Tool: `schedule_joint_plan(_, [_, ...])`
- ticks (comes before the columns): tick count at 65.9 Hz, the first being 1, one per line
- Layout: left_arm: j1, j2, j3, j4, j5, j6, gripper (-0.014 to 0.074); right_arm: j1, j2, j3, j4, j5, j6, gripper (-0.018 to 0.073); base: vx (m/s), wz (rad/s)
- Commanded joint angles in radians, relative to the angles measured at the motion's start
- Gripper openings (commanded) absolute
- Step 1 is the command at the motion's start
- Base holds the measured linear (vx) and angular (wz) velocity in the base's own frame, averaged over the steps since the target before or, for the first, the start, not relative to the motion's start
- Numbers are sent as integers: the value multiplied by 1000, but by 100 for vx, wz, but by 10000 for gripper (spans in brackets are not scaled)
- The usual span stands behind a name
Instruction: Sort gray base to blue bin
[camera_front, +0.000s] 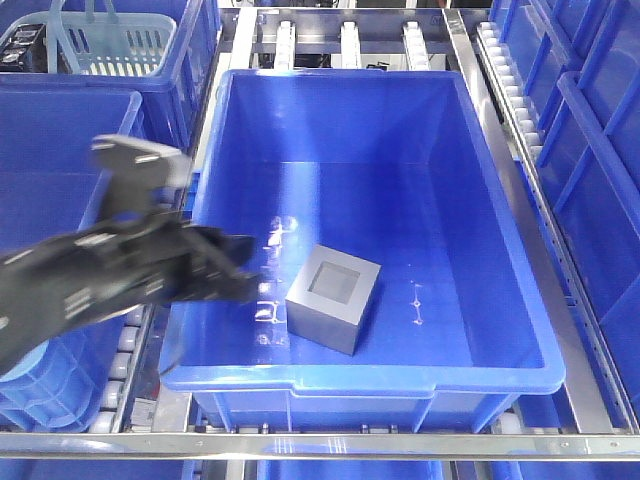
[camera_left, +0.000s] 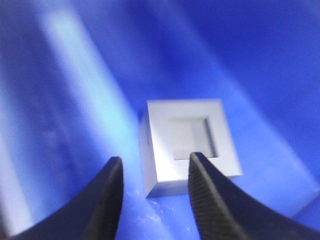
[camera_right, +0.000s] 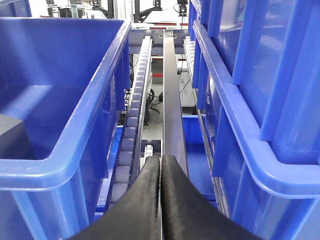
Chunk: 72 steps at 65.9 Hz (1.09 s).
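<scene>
Two arms here: the left gripper (camera_left: 152, 197) reaches in over the near-left rim of the blue bin (camera_front: 500, 180), arm slanting from the left, jaws parted and empty. Just beyond them, the gray base (camera_front: 334, 297) sits on the bin floor, recess up. The right gripper (camera_right: 161, 195) hangs outside, over a roller rail (camera_right: 132, 125), jaws pressed together, empty.

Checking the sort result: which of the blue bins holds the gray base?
The big centre bin: the gray base sits on its floor, recess up, beside the open left tool. The neighbouring bins show none.
</scene>
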Motion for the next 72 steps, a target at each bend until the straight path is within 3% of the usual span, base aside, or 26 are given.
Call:
schedule_joint_plan(1, [-2,-136,63,-6,-131,2,269,-3,-12,15,-6,-74,-6,-9,0,0])
schedule_joint_plan(14, [-2,-383,248,-5,-206,2,261,-3,-12,15,-6,-74,-6,-9,0,0])
schedule_joint_plan(26, [-2,-627,363,-4,-187,6,261,-3,-12,15,-6,-74,-6,-9,0,0])
schedule_joint_plan(32, [-2,-735,401,-4,-137,60,261,-3,-12,15,-6,-74,-6,-9,0,0])
schedule_joint_plan(40, [-2,-822,433,-4,-68,114,261,-3,-12,15,-6,-74,-6,-9,0,0])
schedule_joint_plan(54, [-2,-845,467,-5,-73,125,256,-3,-12,15,-6,-74,-6,-9,0,0])
schedule_joint_plan(63, [-2,-845,467,-6,-108,125,160,-3,-12,15,-6,-74,-6,-9,0,0])
schedule_joint_plan(72, [-2,-845,467,-8,-118,124,-9,-3,-12,15,-6,-74,-6,-9,0,0])
